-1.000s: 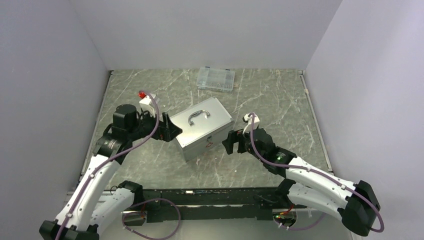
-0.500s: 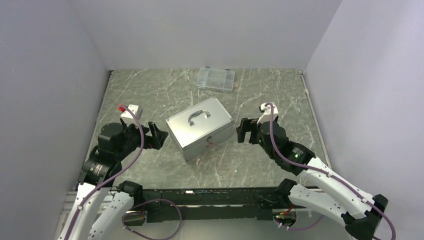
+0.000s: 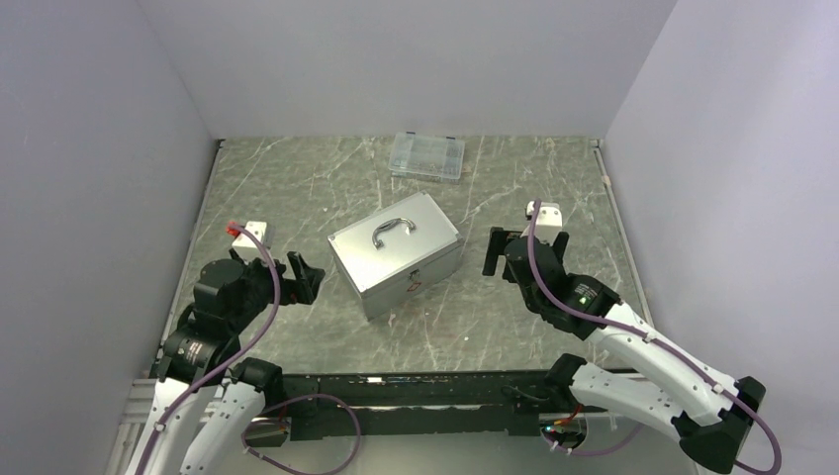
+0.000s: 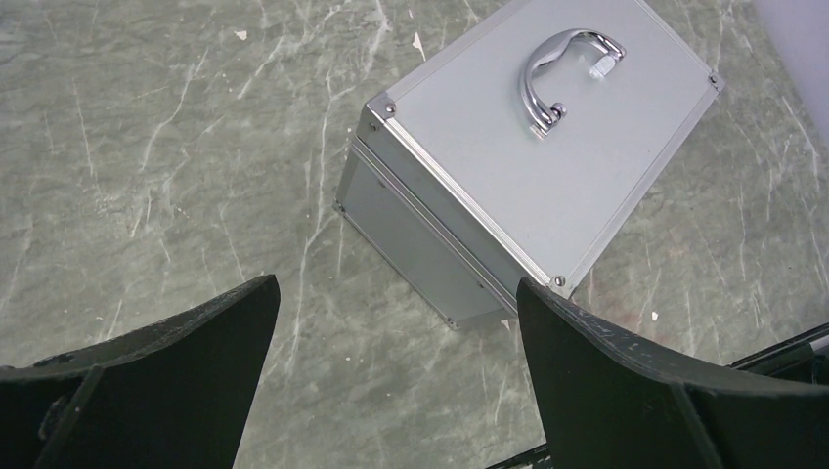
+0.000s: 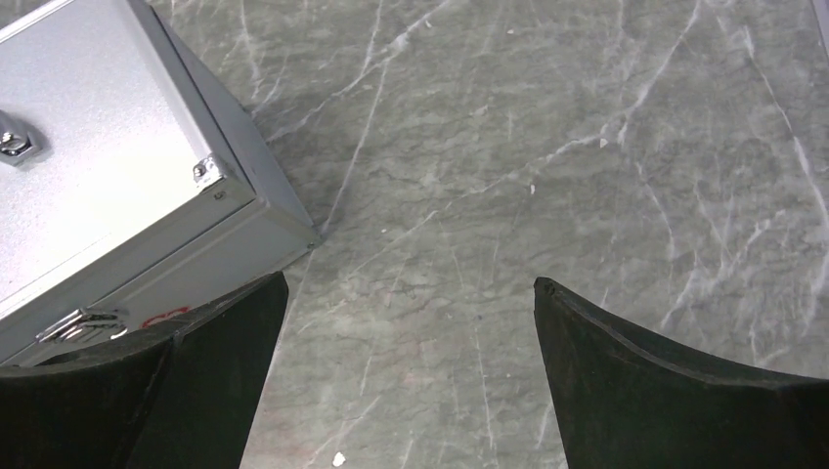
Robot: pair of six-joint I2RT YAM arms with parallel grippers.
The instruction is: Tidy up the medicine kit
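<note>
Medicine kit (image 3: 396, 253) mid-worktop (image 3: 297, 178), lid shut. Left gripper (image 3: 303, 277) and right gripper (image 3: 493, 253) flank it, jaws wide, empty, not touching. Clear case (image 3: 426, 156) at far edge. No loose items visible; whether sorting is finished or unstarted, cannot tell.

No text, brand, number or label is being shown clearly enough to be read in any view. A small red mark (image 3: 414, 282) is being displayed on the front face of the medicine kit (image 3: 396, 247), but it is being rendered too small to be made out. In the right wrist view only its edge is being seen, beside a silver latch (image 5: 83, 322), and no letters are being resolved there.
</note>
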